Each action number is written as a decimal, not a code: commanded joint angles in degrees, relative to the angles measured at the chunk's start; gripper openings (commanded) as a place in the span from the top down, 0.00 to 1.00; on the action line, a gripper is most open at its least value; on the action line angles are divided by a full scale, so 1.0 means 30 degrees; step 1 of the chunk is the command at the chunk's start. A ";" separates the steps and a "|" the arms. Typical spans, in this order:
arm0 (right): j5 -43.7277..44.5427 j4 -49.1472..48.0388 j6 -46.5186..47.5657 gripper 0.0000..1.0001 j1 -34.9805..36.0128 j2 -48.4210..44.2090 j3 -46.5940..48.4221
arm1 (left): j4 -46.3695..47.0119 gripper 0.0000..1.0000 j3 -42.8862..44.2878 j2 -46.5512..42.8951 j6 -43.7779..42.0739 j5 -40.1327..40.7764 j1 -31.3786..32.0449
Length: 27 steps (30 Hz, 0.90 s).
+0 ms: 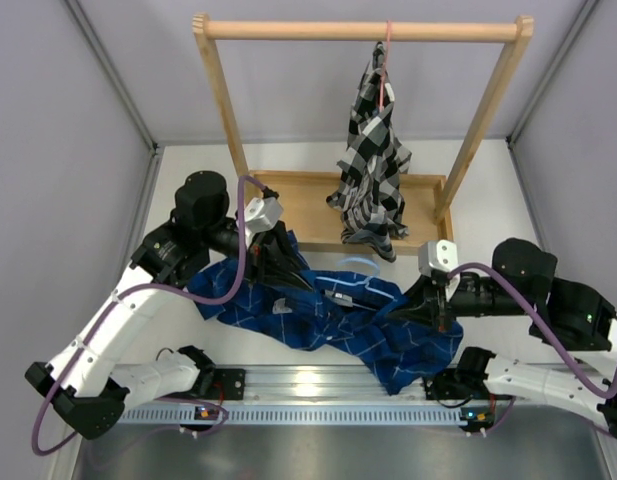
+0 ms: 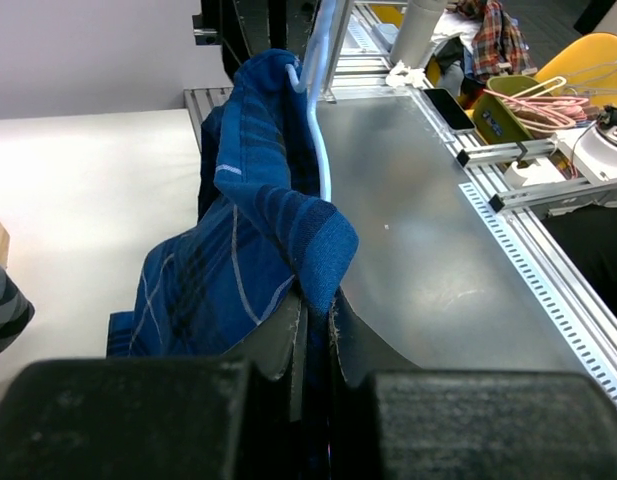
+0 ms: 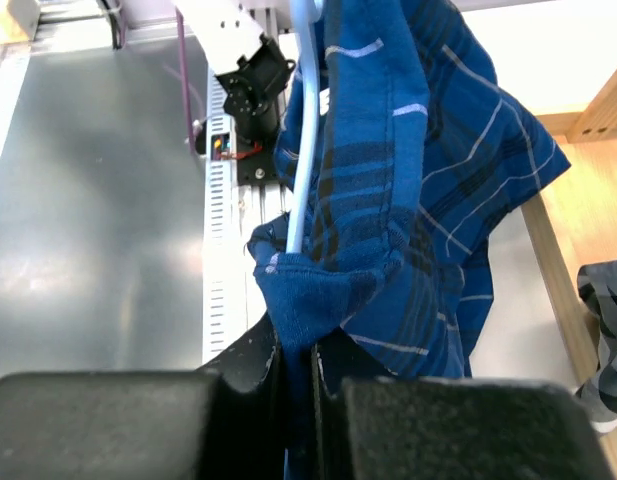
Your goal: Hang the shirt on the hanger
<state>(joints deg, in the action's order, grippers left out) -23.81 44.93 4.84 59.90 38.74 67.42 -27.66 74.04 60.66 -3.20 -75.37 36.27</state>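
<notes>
The dark blue plaid shirt (image 1: 328, 320) hangs stretched between my two grippers above the table's near side. My left gripper (image 1: 288, 268) is shut on a fold of the shirt (image 2: 278, 220) at its left end. My right gripper (image 1: 420, 310) is shut on a fold of the shirt (image 3: 388, 200) at its right end. The light-blue wire hanger (image 2: 321, 150) runs inside the cloth; its wire (image 3: 304, 170) shows beside the pinched fold in both wrist views, and its hook (image 1: 360, 264) pokes out above the collar.
A wooden rack (image 1: 358, 30) stands at the back with a black-and-white checked shirt (image 1: 373, 170) hanging on a pink hanger (image 1: 386, 50). Its wooden base (image 1: 308, 210) lies behind the grippers. A metal rail (image 1: 328, 385) runs along the near edge.
</notes>
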 commanded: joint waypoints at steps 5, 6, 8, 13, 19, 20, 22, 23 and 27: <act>0.0200 -0.1382 -0.0031 1.00 0.0190 -0.0521 0.0056 | 0.0578 1.00 0.1364 -0.0592 -0.0047 0.2056 0.0038; 0.0348 -0.1411 -0.0061 1.00 0.0190 -0.0666 0.0086 | 0.0577 1.00 0.1481 -0.0650 0.0099 0.2793 0.0038; 0.0990 -0.1586 -0.0236 1.00 0.0190 -0.0813 0.0232 | 0.0578 0.83 0.1920 -0.0884 0.0507 0.5186 0.0038; 0.1375 -0.2377 -0.0412 1.00 0.0190 -0.0640 0.1166 | 0.0082 0.02 0.3237 -0.2140 0.0980 1.0876 0.0038; 0.1609 -0.2642 -0.1554 1.00 0.0190 0.1789 0.3652 | -0.0595 0.02 0.4470 -0.6468 0.2559 2.2444 0.0067; 0.1755 -0.2729 -0.2541 1.00 0.0190 0.2199 0.4095 | -0.0478 0.02 0.4441 -0.7090 0.3287 2.3938 0.0039; 0.1930 -0.2991 -0.3251 1.00 0.0190 0.3371 0.5414 | -0.0214 0.02 0.4120 -0.8790 0.4110 2.8655 0.0038; 0.2541 -0.3515 -0.4066 1.00 0.0190 0.3781 0.5882 | -0.0127 0.02 0.3829 -0.9289 0.4781 2.9916 0.0038; 0.4972 -0.4602 -0.5363 1.00 0.0190 0.5742 0.8430 | 0.0050 0.02 0.1195 -1.1487 0.4555 3.1598 0.0068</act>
<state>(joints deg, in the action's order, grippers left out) -15.42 40.71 -5.96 59.90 53.23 85.89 -26.85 82.89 26.92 8.29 6.59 36.49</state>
